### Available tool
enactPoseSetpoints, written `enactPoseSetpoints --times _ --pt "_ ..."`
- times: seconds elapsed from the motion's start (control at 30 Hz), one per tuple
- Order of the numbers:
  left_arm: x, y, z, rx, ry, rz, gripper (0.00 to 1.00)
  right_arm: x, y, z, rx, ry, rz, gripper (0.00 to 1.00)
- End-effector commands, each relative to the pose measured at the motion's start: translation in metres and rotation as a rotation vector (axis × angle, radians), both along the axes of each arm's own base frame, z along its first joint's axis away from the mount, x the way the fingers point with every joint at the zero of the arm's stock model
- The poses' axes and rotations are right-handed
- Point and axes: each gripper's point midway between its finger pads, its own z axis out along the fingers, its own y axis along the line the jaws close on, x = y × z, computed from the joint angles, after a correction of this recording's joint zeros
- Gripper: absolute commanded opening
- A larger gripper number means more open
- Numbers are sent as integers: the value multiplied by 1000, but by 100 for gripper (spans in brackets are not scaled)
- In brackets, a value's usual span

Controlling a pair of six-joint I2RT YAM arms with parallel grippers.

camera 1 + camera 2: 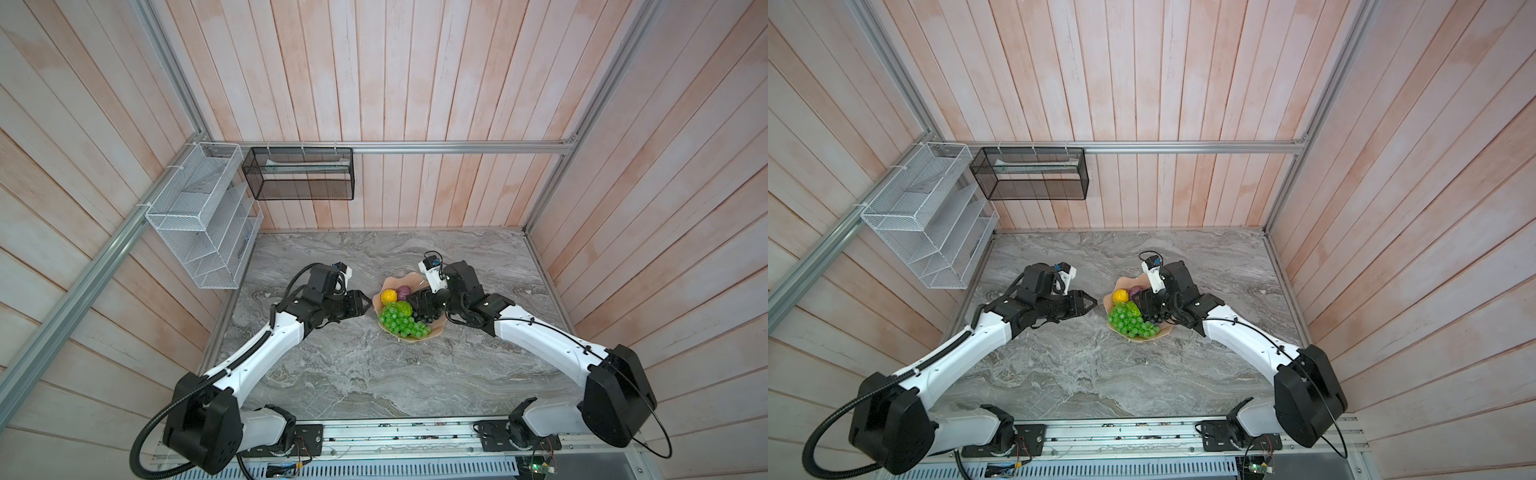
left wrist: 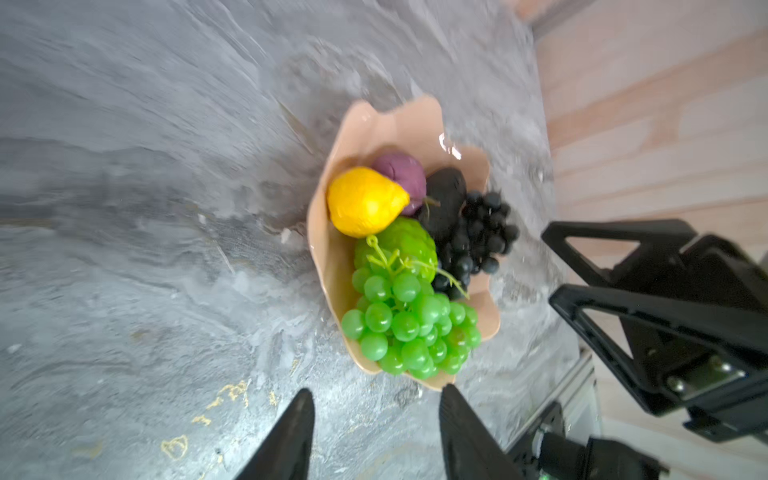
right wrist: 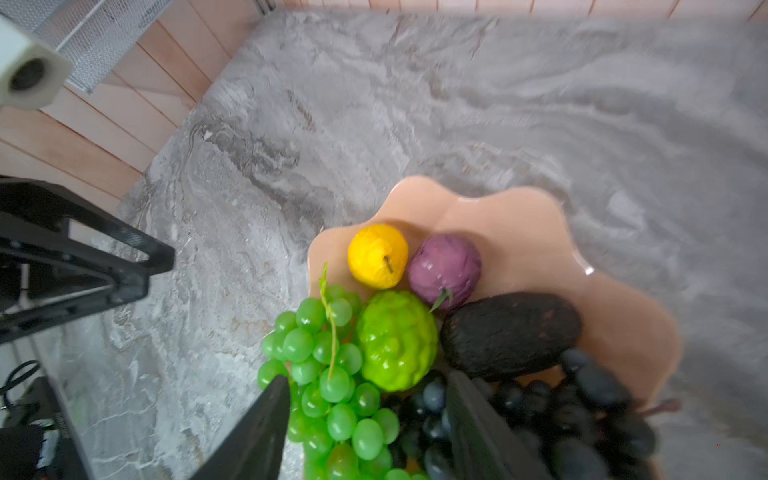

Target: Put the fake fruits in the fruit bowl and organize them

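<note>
All six fruits (image 1: 401, 318) (lemon (image 2: 365, 201), purple fruit (image 2: 401, 174), avocado (image 2: 444, 199), bumpy green fruit (image 2: 409, 245), green grapes (image 2: 407, 328), dark grapes (image 2: 482, 237)) lie in the bowl (image 2: 399, 124); left claw (image 2: 376, 397) and right claw (image 3: 368, 378) hang empty, jaws apart; apparently only tidying is left.

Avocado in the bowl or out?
In. The avocado lies inside the bowl, between the purple fruit and the dark grapes, well within the rim.

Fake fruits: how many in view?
6, all in the bowl: lemon and purple bumpy fruit farthest back, avocado and lime-green bumpy fruit mid-bowl, green grape bunch front-left, dark grape bunch front-right.
</note>
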Motion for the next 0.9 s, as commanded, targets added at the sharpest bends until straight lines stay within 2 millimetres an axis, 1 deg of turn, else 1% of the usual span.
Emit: enactPoseSetpoints --times 0.0,0.03,0.07,0.13,0.17,0.23,0.27,0.3,0.33,0.37,0.4,0.47,0.53,0.6,0.63,0.67,0.73,0.8,0.87 --pt "30 50 25 74 -133 248 70 33 -35 55 21 -157 -145 73" --pt "34 57 30 95 -154 267 75 42 -49 66 12 -183 -188 77" --pt "37 61 35 119 -172 271 77 49 -62 73 -3 -203 -225 79" --pt "41 73 45 188 -212 286 80 61 -97 89 -43 -260 -324 83" --pt "43 81 49 220 -234 305 80 65 -115 96 -60 -291 -370 84" --pt "48 105 61 270 -302 360 81 68 -148 108 -92 -396 -429 85" --pt "51 113 65 277 -341 372 82 67 -162 113 -104 -451 -451 90" --pt "52 122 69 274 -394 374 88 65 -177 119 -112 -520 -491 98" --pt "54 127 67 270 -439 363 100 63 -191 121 -119 -566 -527 98" --pt "53 132 62 279 -471 356 100 61 -201 118 -128 -587 -537 98" --pt "52 138 53 289 -488 359 100 61 -211 110 -145 -595 -552 98" --pt "49 155 31 320 -483 401 100 64 -232 87 -164 -568 -612 98" --pt "44 178 10 393 -492 493 100 59 -248 64 -155 -559 -658 98" --pt "41 184 4 442 -602 504 100 44 -254 51 -144 -659 -683 98" --pt "38 189 -5 467 -625 520 100 37 -257 46 -135 -711 -702 98" --pt "37 192 -12 494 -633 525 100 34 -258 39 -137 -718 -707 98" --pt "36 205 -29 565 -605 564 100 34 -261 15 -155 -661 -708 98" --pt "33 208 -37 593 -651 565 100 33 -265 -2 -156 -637 -718 98" --pt "30 214 -38 591 -698 597 100 31 -267 -13 -156 -648 -729 98"
